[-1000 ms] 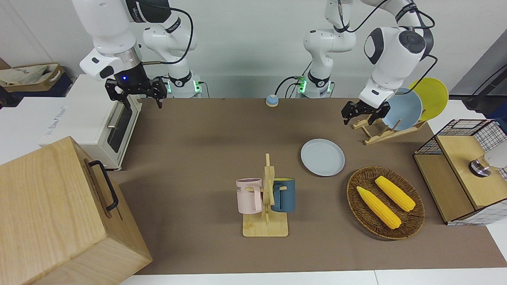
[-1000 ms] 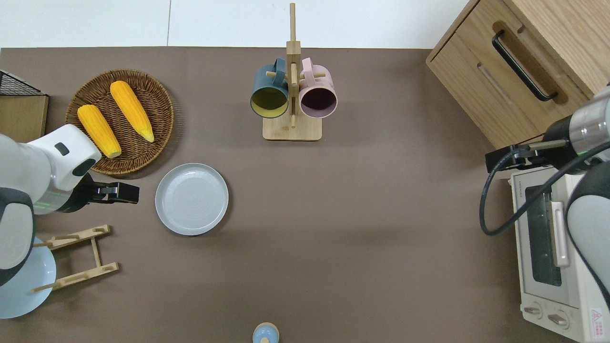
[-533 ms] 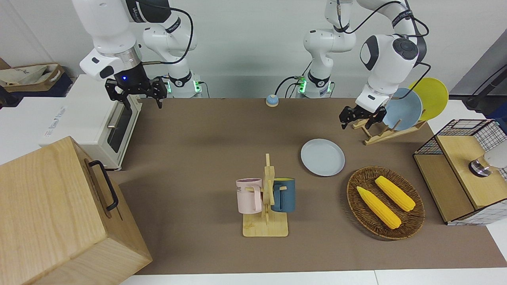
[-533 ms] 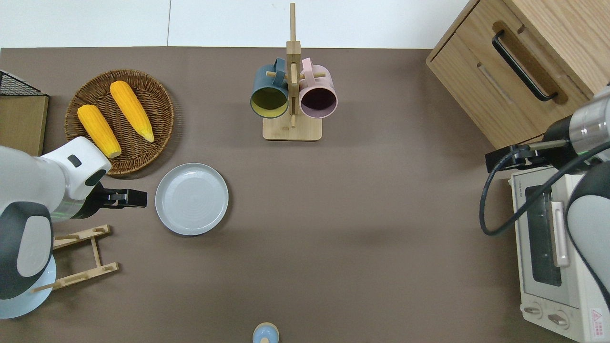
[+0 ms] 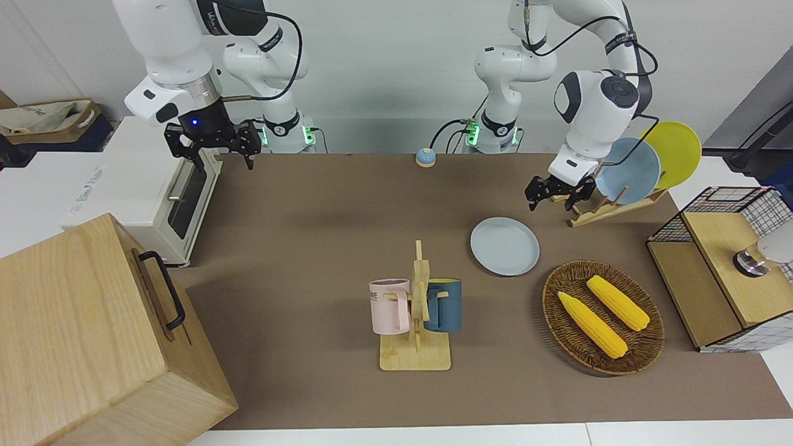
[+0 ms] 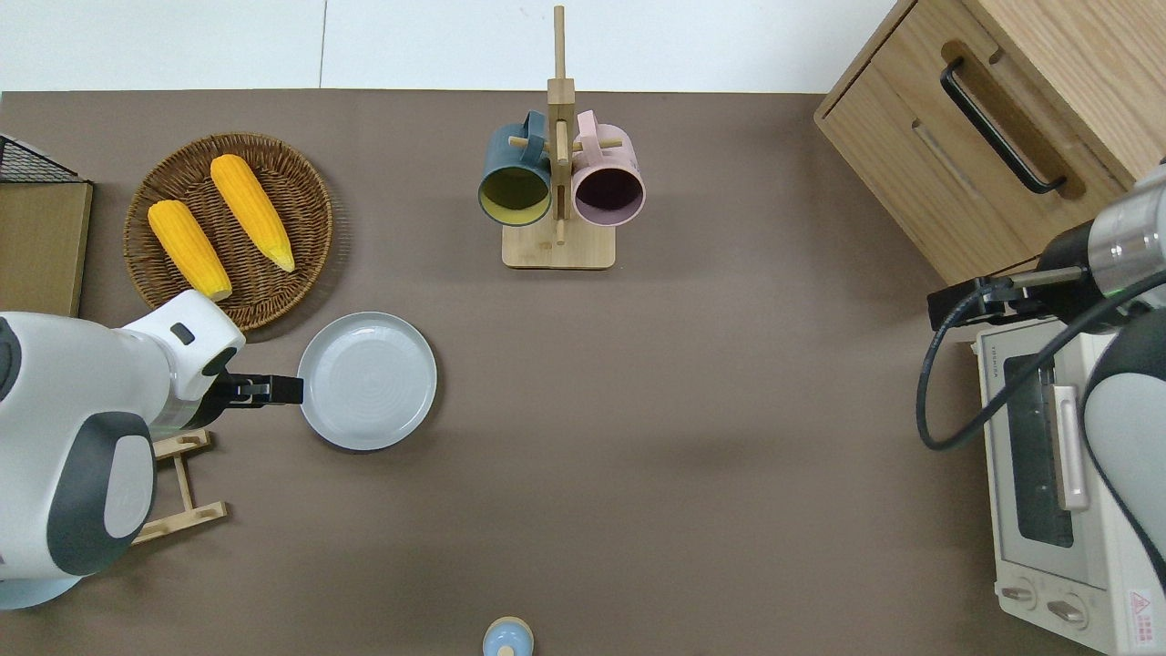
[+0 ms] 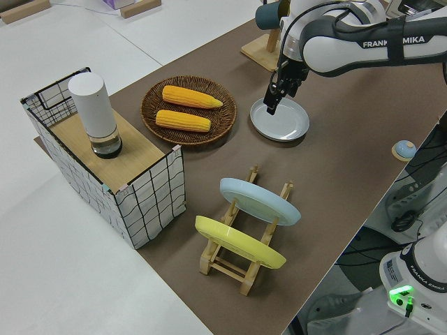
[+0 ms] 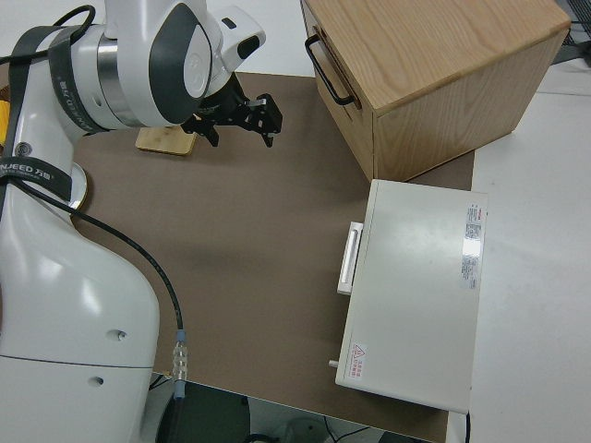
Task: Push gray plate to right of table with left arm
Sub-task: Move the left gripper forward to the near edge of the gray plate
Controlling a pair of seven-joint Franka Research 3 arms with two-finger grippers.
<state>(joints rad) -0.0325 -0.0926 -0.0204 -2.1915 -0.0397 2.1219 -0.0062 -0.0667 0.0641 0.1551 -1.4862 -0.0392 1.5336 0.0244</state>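
The gray plate [image 5: 504, 246] lies flat on the brown table [image 5: 310, 217], between the corn basket and the two-mug stand; it also shows in the overhead view [image 6: 367, 380] and the left side view [image 7: 280, 121]. My left gripper [image 5: 550, 197] is well above the table, short of the plate, on the side toward the left arm's end of the table [image 6: 287, 390] [image 7: 274, 105]. Its fingers look open and empty. They do not touch the rim. My right gripper [image 5: 223, 162] is open, empty and parked.
A wicker basket [image 5: 551, 291] with two corn cobs sits just farther from the robots than the plate. A wooden rack [image 5: 595, 210] holds a sky-blue plate [image 5: 632, 170] and a yellow plate [image 5: 678, 152]. The mug stand [image 5: 415, 322], a wooden cabinet [image 5: 80, 334] and a toaster oven [image 5: 155, 192] stand toward the right arm's end.
My left gripper has come down and moved toward the gray plate, but is still high above the table and a gap away from its rim. The plate has not visibly moved. The right arm is still.
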